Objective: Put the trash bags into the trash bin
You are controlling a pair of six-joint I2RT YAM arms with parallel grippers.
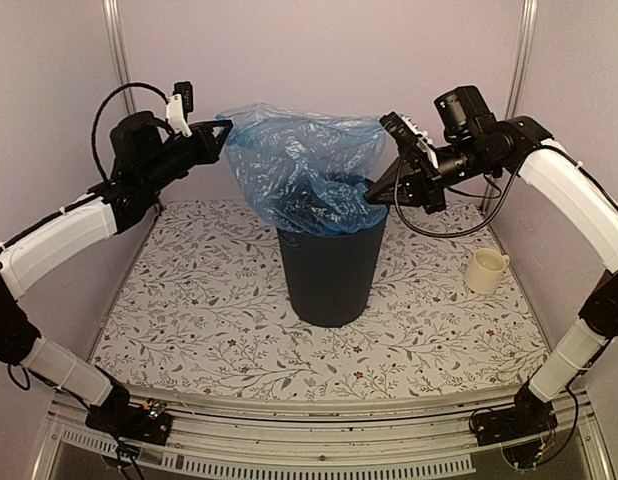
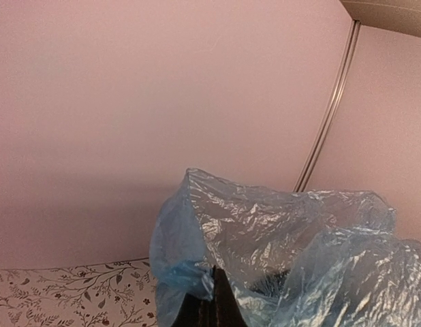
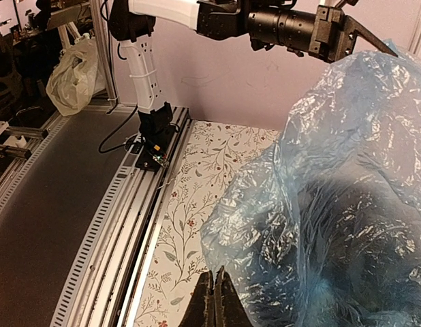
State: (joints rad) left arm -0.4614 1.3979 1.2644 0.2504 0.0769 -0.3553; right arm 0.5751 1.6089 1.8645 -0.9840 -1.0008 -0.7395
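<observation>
The light-blue trash bag hangs stretched open over the dark trash bin, which stands mid-table. The bag's lower part sags into the bin's mouth. My left gripper is shut on the bag's upper left edge, high above the rim. My right gripper is shut on the bag's right edge, at the bin's rim. In the left wrist view the shut jaws pinch crumpled bag film. In the right wrist view the shut jaws pinch the bag's edge, and the bin shows dark through it.
A cream mug stands on the floral table cover to the right of the bin. Pink walls close the back and sides. A metal rail runs along the near edge. A pale plastic bag hangs off the table beyond the left arm.
</observation>
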